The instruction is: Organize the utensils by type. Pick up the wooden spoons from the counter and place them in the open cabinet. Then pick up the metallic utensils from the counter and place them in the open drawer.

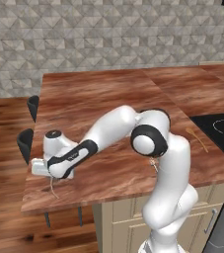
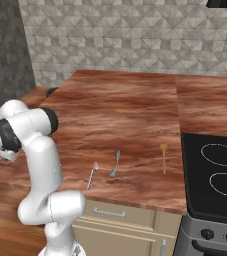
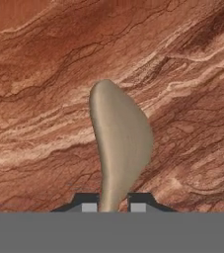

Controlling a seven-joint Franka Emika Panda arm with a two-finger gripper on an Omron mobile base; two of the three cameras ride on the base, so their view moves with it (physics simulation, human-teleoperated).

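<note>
Wooden spoon (image 3: 119, 143): pale tan, bowl broad, neck between claw (image 3: 113, 205) tips.

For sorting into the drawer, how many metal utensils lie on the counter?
2. A fork and a spoon lie side by side near the front edge of the counter, left of the stovetop. The arm may hide others.

Kitchen: tiled wall (image 2: 135, 40), wood counter (image 2: 125, 115), stovetop (image 2: 215, 175), cabinets (image 2: 120, 225).

open counter (image 1: 108, 94) behind arm
</note>
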